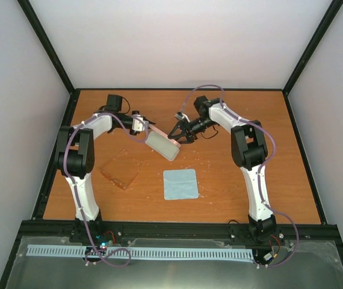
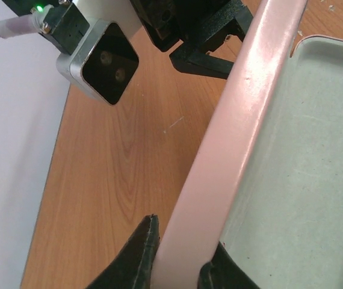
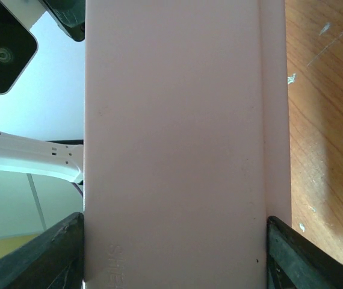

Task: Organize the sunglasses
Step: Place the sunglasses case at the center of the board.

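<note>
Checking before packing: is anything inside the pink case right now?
Inside the pink case, the pale lining shows bare in the left wrist view; its far part is out of frame. The sunglasses lie on the table.

Look: sunglasses [image 1: 120,171] with a see-through amber-brown frame and lenses.
Pose: lying flat on the table [image 1: 231,180]; whether the arms are folded cannot be told.
Place: well apart from the left fingers [image 2: 136,262], on their near side; farther still from the right fingers [image 3: 57,253].
</note>
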Controlling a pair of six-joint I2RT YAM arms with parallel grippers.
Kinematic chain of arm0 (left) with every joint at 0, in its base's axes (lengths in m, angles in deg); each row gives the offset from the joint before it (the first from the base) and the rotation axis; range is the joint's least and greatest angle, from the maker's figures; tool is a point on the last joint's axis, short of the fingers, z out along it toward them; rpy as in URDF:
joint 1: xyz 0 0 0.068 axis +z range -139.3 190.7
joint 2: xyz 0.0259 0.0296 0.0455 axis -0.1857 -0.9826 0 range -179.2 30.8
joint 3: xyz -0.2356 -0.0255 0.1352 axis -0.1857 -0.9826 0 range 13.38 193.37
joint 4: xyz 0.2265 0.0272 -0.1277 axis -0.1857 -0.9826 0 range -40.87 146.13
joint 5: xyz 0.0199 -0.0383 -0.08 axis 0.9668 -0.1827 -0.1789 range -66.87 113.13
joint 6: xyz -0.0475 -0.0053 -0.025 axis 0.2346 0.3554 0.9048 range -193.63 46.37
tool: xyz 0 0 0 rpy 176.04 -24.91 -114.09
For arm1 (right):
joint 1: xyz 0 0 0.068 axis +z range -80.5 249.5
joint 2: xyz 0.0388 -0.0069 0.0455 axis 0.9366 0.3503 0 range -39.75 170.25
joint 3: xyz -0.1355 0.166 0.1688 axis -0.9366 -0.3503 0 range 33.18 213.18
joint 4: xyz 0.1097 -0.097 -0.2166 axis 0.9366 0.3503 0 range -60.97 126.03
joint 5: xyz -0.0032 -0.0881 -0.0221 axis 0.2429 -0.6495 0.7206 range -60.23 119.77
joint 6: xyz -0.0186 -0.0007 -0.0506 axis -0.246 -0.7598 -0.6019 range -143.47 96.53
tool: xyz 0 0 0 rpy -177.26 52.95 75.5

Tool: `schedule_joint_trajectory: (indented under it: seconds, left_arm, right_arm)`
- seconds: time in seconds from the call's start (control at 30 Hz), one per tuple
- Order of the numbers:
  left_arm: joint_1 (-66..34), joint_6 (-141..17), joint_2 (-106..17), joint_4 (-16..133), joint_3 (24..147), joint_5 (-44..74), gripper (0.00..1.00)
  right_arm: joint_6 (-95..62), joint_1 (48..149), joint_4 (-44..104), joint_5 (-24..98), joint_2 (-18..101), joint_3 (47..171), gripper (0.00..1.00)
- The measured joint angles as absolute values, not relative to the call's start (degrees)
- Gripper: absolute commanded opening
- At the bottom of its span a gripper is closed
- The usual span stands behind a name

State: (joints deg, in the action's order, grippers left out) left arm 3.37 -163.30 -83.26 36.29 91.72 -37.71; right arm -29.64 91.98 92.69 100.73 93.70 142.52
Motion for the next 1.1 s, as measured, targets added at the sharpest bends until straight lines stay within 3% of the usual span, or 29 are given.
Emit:
schedule_joint_trajectory:
  seconds: [0.07, 0.1, 0.13, 0.17, 0.2, 0.43, 0.77, 1.1]
  left_arm:
    - [3.28, -162.66, -83.65, 35.09, 92.44, -37.45, 0.01]
    - [3.28, -162.36, -83.72, 34.59, 92.73, -37.32, 0.01]
    - [3.28, -161.83, -83.81, 34.02, 92.95, -37.08, 0.01]
    - [3.28, -161.22, -83.89, 33.50, 93.12, -36.75, 0.01]
    - [3.28, -160.37, -83.98, 32.91, 93.34, -36.33, 0.01]
    - [2.84, -148.72, -84.83, 30.72, 94.54, -32.31, 0.01]
    - [-0.24, -124.48, -88.07, 36.23, 101.08, -19.94, 0.01]
    - [-3.91, -115.54, -88.85, 38.06, 102.87, -9.32, 0.01]
  right_arm:
    - [-29.47, 91.93, 92.69, 100.44, 93.74, 142.57, 0.15]
    - [-29.29, 91.91, 92.63, 100.40, 93.81, 142.65, 0.25]
    - [-29.01, 91.87, 92.50, 100.40, 93.89, 142.74, 0.46]
    - [-28.62, 91.74, 92.39, 100.36, 93.96, 142.87, 0.87]
    - [-28.24, 91.63, 92.12, 100.29, 94.07, 142.98, 0.98]
    - [-22.47, 88.98, 85.89, 92.44, 93.13, 142.19, 1.00]
    - [-10.30, 75.82, 73.79, 59.86, 74.20, 129.23, 1.00]
    - [-6.37, 77.79, 69.63, 52.62, 73.46, 126.44, 1.00]
